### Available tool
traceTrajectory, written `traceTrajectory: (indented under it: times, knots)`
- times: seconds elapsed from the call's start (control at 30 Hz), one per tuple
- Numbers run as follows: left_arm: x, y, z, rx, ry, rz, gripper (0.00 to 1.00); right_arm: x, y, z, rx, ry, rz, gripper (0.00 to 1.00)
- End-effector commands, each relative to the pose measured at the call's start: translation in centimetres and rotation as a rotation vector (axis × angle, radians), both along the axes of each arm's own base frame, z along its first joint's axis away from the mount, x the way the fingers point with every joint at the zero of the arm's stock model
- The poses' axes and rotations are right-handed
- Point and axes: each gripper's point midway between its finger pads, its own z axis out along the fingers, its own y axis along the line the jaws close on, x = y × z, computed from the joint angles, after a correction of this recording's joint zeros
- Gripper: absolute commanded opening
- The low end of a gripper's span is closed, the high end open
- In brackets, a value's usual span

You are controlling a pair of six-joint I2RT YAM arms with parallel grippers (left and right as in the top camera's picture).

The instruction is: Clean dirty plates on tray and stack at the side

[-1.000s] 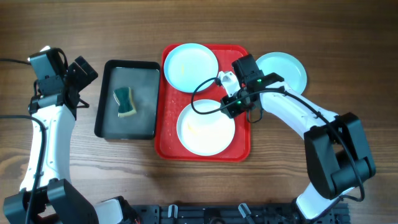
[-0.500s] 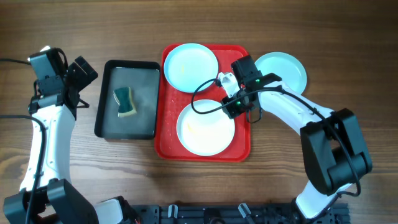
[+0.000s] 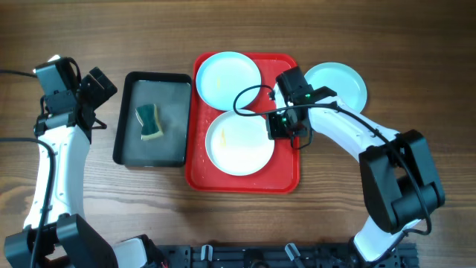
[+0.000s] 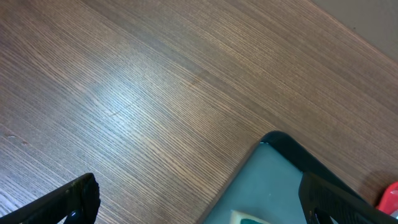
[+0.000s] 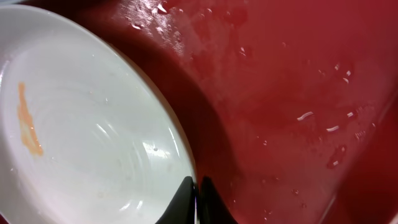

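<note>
The red tray (image 3: pixel 291 182) holds two plates. A pale blue plate (image 3: pixel 227 78) lies at its far end, and a white plate (image 3: pixel 236 145) with an orange smear (image 5: pixel 28 121) is nearer. My right gripper (image 3: pixel 277 125) is shut on the white plate's right rim. In the right wrist view its fingertips (image 5: pixel 197 190) pinch that rim, with the white plate (image 5: pixel 81 124) to the left and wet tray (image 5: pixel 298 93) to the right. Another pale blue plate (image 3: pixel 338 83) rests on the table right of the tray. My left gripper (image 3: pixel 99 85) hangs open and empty at the far left.
A dark pan (image 3: pixel 128 145) with a green and yellow sponge (image 3: pixel 149 121) sits left of the tray. In the left wrist view the left gripper (image 4: pixel 202 196) hovers over bare wood at the pan's corner (image 4: pixel 280 180). The right arm's cable loops over the tray.
My right gripper has shut on the white plate's rim. The plate has shifted left and towards the far end of the tray. The left arm has not moved.
</note>
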Motion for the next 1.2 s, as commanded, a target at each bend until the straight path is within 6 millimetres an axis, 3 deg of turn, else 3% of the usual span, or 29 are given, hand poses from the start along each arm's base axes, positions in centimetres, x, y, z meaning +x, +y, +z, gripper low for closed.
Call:
traceTrajectory:
  times: [0.0,0.27,0.37,0.43,0.73,0.8,0.93,1.0,1.1,1.17]
  knots:
    - [0.4,0.1,1.2,0.002,-0.033,0.003,1.00,1.4,-1.2,0.4,-0.077,-0.044,-0.072,0.04]
    - [0.4,0.1,1.2,0.002,-0.033,0.003,1.00,2.3,-1.1,3.1,-0.060,-0.108,-0.077,0.05]
    - [0.4,0.1,1.2,0.002,-0.033,0.003,1.00,1.4,-1.5,4.0,-0.069,-0.093,-0.074,0.26]
    - [0.4,0.1,1.2,0.002,-0.033,0.003,1.00,0.9,-1.7,4.2,-0.078,-0.086,-0.048,0.34]
    - [0.4,0.1,1.2,0.002,-0.033,0.003,1.00,2.0,-1.4,6.5,-0.066,-0.187,0.062,0.41]
    - [0.4,0.1,1.2,0.002,-0.033,0.003,1.00,2.0,-1.4,6.5,-0.068,-0.189,0.068,0.54]
    - [0.4,0.1,1.2,0.002,-0.033,0.003,1.00,2.2,-1.3,6.6,-0.065,-0.195,0.066,0.70]
    - [0.4,0.1,1.2,0.002,-0.033,0.003,1.00,2.3,-1.3,6.6,-0.064,-0.199,0.066,0.99]
    - [0.5,0.2,1.3,0.003,-0.037,0.003,1.00,2.3,-1.3,6.6,-0.063,-0.199,0.066,1.00]
    - [1.5,0.5,2.5,0.023,-0.099,0.003,1.00,2.3,-1.3,6.6,-0.063,-0.199,0.066,1.00]
